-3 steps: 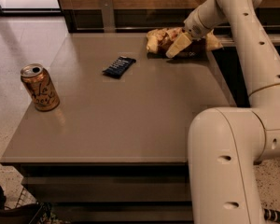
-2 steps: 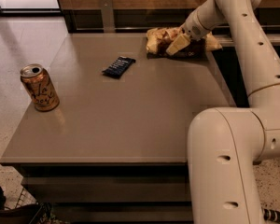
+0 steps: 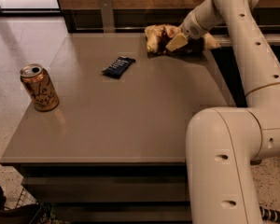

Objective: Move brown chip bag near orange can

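The bag (image 3: 155, 37) lies at the counter's (image 3: 130, 115) far right corner, long axis left-right. The hand (image 3: 178, 41) sits on its middle; grip cannot be told. The can (image 3: 39, 88) stands well apart.

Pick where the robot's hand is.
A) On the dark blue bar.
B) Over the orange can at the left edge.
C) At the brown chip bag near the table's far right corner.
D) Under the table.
C: the hand is at the brown chip bag by the far right corner of the table, well away from the orange can and the blue bar.
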Robot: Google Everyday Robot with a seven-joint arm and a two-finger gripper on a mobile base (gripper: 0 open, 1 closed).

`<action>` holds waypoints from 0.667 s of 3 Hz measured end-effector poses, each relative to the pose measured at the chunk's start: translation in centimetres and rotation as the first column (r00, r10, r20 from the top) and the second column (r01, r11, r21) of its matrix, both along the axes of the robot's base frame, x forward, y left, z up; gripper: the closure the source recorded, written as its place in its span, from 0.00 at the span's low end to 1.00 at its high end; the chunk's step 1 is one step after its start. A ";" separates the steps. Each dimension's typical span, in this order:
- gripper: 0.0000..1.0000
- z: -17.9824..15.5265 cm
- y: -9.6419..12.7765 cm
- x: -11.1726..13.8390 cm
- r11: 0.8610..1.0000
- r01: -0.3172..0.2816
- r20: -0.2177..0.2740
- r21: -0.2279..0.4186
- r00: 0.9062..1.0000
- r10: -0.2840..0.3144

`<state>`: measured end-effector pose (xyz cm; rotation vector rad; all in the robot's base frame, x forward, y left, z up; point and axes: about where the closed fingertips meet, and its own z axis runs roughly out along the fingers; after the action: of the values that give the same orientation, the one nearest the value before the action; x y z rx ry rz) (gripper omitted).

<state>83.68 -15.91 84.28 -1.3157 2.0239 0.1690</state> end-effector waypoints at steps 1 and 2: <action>1.00 0.2 0.0 0.0 1.000 0.000 0.000 0.000 1.000 0.000; 1.00 0.2 0.0 0.0 1.000 0.000 0.000 0.000 1.000 0.000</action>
<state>83.65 -15.89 84.52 -1.3158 2.0238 0.1688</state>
